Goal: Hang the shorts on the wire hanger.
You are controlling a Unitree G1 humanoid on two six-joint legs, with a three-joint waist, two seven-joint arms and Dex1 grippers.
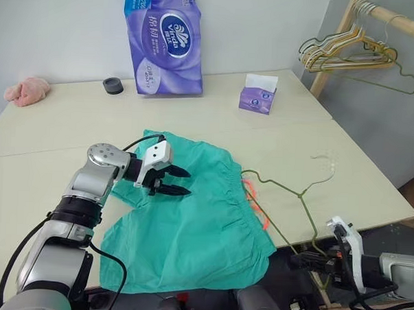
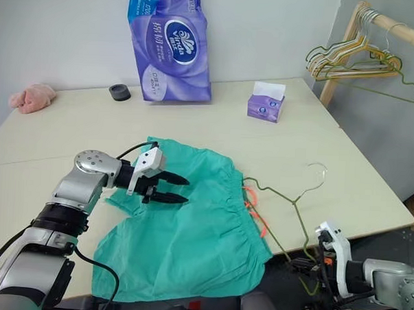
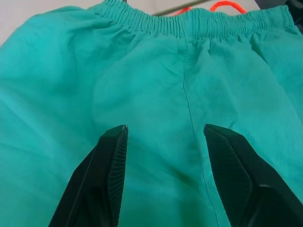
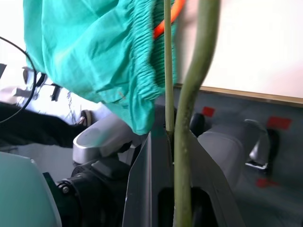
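Observation:
The teal-green shorts (image 1: 190, 223) lie spread on the table, their gathered waistband and orange drawstring (image 1: 257, 202) facing right, and one corner droops over the front edge. My left gripper (image 1: 180, 181) hovers open just above the cloth near its left side; in the left wrist view its two black fingers (image 3: 111, 161) stand apart over the shorts (image 3: 151, 75) with nothing between them. The thin wire hanger (image 1: 302, 195) lies beside the waistband, its hook toward the right. My right gripper (image 4: 169, 135) is shut on the hanger's lower wires (image 4: 182, 94) below the table's front edge.
A purple tissue pack (image 1: 164, 40), a small tissue box (image 1: 258, 95), a black round object (image 1: 113, 86) and a pink cloth lump (image 1: 28, 91) stand along the table's back. A wooden rack with a bundle of hangers (image 1: 349, 55) rises at the right.

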